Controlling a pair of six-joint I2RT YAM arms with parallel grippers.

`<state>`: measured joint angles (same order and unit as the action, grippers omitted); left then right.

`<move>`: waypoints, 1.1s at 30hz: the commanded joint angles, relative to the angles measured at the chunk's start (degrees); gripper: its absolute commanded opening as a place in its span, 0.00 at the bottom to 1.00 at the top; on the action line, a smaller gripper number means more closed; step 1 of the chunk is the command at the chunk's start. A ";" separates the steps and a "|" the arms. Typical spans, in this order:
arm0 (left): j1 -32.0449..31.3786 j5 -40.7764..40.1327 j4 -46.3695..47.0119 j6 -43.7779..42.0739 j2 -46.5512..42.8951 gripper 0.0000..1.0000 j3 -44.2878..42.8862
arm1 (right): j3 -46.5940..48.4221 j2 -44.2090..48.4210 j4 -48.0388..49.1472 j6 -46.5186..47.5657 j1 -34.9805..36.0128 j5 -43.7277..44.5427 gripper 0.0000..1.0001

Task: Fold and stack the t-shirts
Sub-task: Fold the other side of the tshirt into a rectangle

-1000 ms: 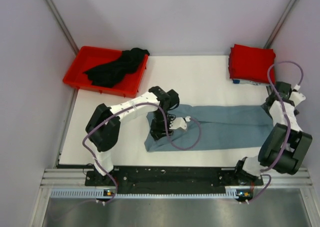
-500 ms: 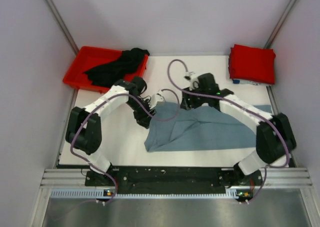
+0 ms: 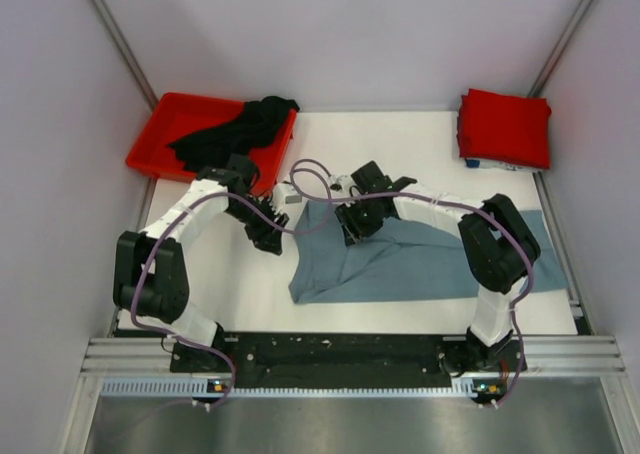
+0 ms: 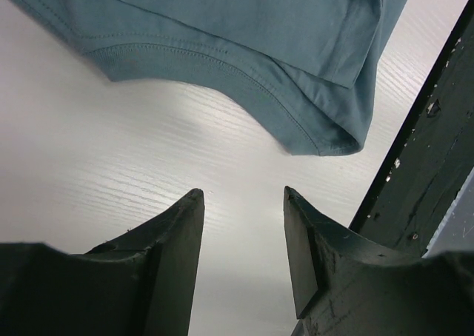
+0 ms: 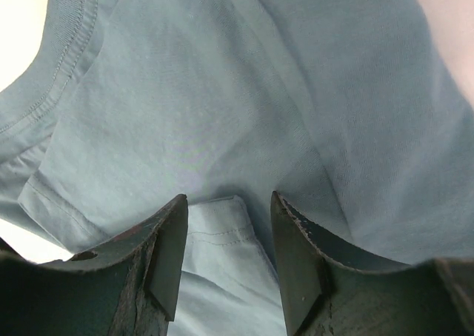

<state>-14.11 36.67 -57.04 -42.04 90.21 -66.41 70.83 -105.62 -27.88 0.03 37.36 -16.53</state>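
— Done so far?
— Only the red t-shirt (image 3: 505,126), folded at the far right corner. Left to do: grey-blue t-shirt (image 3: 420,259), half folded mid-table near the near edge; black t-shirt (image 3: 235,134), heaped in the red bin (image 3: 160,134), far left corner.
— Arms?
— Left gripper (image 4: 241,195) parted, empty, low over bare table (image 4: 111,166) beside the grey-blue hem. Right gripper (image 5: 228,199) parted, empty, reaching across onto that cloth

You're looking at 2 arms, the left arm (image 3: 185,212) and the right arm (image 3: 435,206), with white link shells between chunky black joints, a purple cable (image 3: 308,162) trailing along each, and the left gripper (image 4: 241,195) and right gripper (image 5: 228,199) each bearing 2 dark, wedge-shaped, scuffed fingers.
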 commanded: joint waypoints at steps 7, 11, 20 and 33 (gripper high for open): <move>0.22 3.41 -1.06 -1.20 -1.36 0.52 -1.79 | -1.13 -0.20 -0.16 1.20 1.83 2.91 0.36; 0.13 4.90 -2.81 -2.43 -1.36 0.51 -2.40 | -1.48 0.24 0.02 0.85 1.83 3.17 0.11; -8.55 8.51 -6.43 -10.34 -0.92 0.51 -0.56 | -6.12 7.87 3.08 -4.68 0.70 -1.12 0.00; -26.14 -0.44 8.08 -9.64 5.75 0.60 3.04 | -27.49 21.07 24.97 -18.57 -6.94 -16.42 0.00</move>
<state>-38.04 38.87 -53.74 -49.93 94.19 -64.86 46.37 -87.35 -11.25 -13.65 33.01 -28.14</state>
